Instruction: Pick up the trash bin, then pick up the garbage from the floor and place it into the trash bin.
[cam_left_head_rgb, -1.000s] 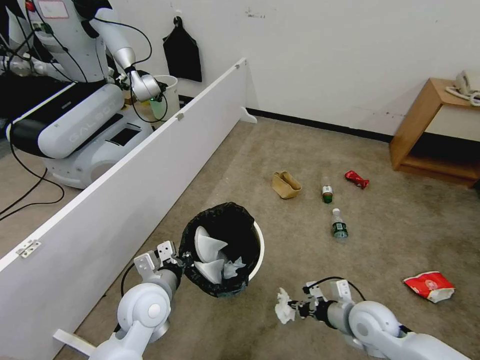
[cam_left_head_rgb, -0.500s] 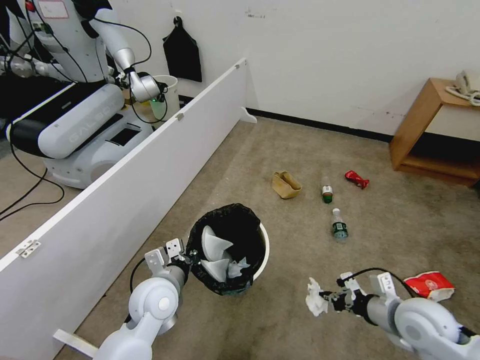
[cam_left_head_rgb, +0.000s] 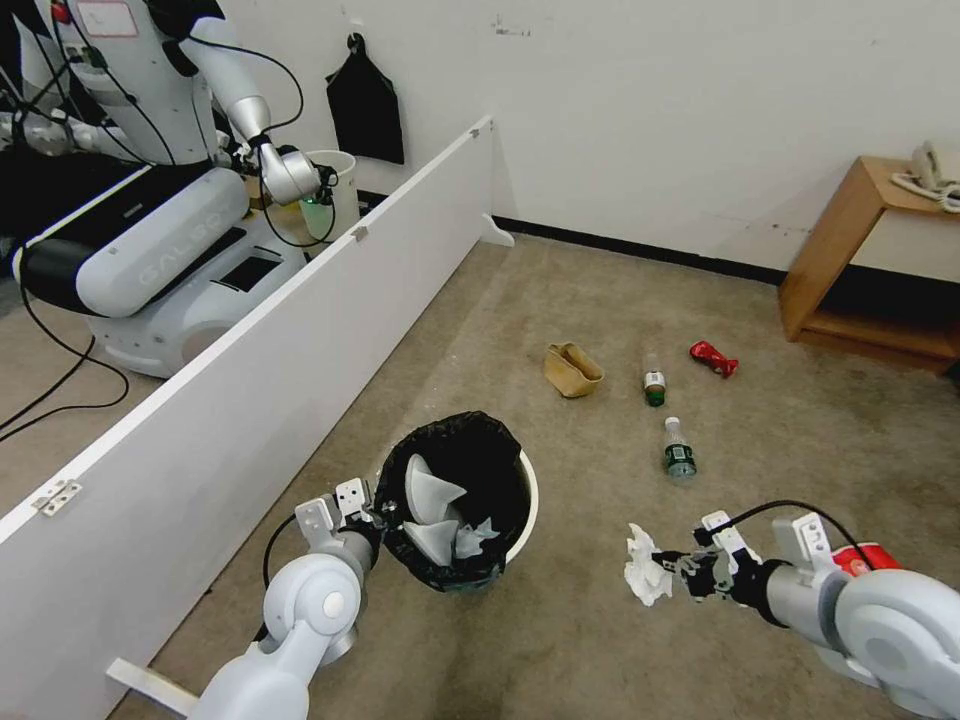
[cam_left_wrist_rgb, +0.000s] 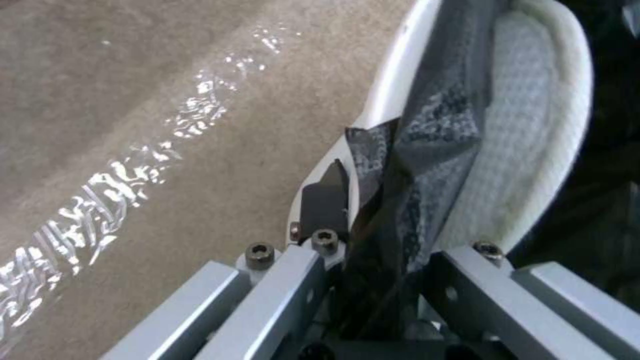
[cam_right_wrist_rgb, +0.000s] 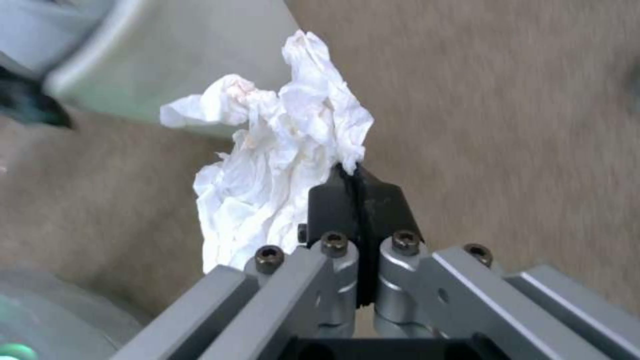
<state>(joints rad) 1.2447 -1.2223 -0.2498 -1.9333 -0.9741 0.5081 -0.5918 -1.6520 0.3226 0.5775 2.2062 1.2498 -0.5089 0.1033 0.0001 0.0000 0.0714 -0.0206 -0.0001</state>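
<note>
The trash bin (cam_left_head_rgb: 527, 492), white with a black bag over its rim, is tilted toward me and holds two white slippers (cam_left_head_rgb: 432, 493). My left gripper (cam_left_head_rgb: 384, 516) is shut on its near rim; in the left wrist view the pads (cam_left_wrist_rgb: 325, 200) pinch the bag and rim (cam_left_wrist_rgb: 392, 80) beside a slipper (cam_left_wrist_rgb: 527, 145). To the bin's right, my right gripper (cam_left_head_rgb: 676, 577) is shut on a crumpled white tissue (cam_left_head_rgb: 643, 572) above the carpet, and the right wrist view shows the tissue (cam_right_wrist_rgb: 280, 150) in the closed fingertips (cam_right_wrist_rgb: 337, 200). Garbage on the floor: a tan paper bag (cam_left_head_rgb: 572, 369), two bottles (cam_left_head_rgb: 655, 386) (cam_left_head_rgb: 679, 451), a red wrapper (cam_left_head_rgb: 713, 358).
A long white partition board (cam_left_head_rgb: 250, 330) runs along the left, with another robot (cam_left_head_rgb: 150, 220) and a pale bin (cam_left_head_rgb: 335, 190) behind it. A wooden side table (cam_left_head_rgb: 850, 260) stands at the far right wall. A red-white snack packet (cam_left_head_rgb: 868, 556) peeks from behind my right arm. Open carpet lies ahead.
My right gripper has carried the tissue up and slightly to the right, away from the bin. The bin in my left gripper has shifted a little to the right.
</note>
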